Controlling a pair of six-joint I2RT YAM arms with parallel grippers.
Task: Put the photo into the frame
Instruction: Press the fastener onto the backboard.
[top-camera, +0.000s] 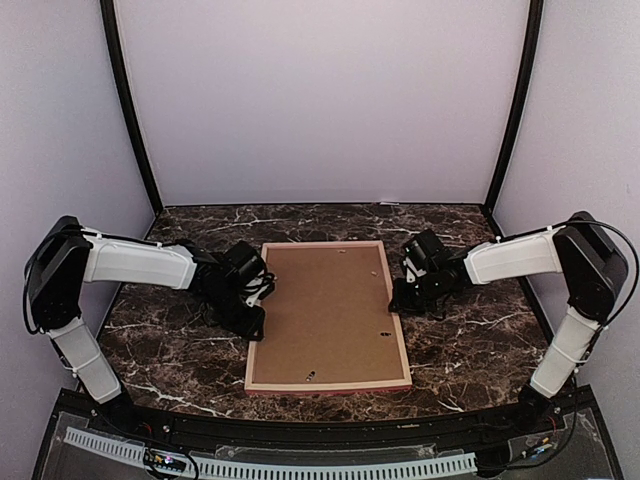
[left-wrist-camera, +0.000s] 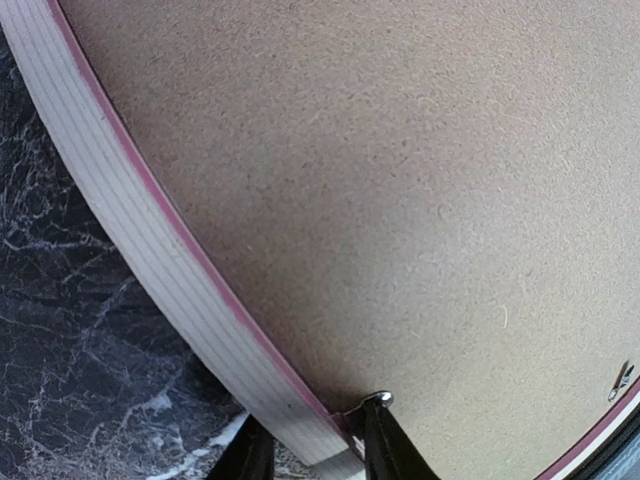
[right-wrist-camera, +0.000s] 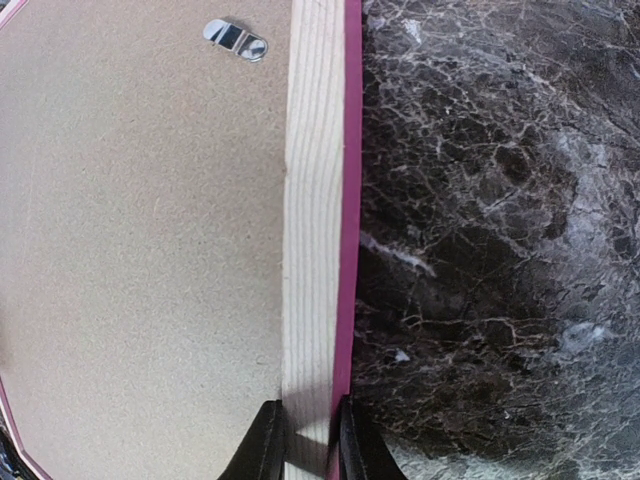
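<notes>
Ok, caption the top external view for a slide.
The left gripper is open around one long rail and the right gripper clamps the opposite long rail of the frame, backing board up, on the marble table.

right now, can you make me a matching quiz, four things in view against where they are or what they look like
Things:
1 left gripper
2 right gripper
3 backing board
4 table

Place or look:
a dark veined marble
b clamped on the right rail of the frame
c plain brown, lying in the frame
d open around the left rail of the frame

Pairs: 1-d, 2-b, 3-c, 4-a
</notes>
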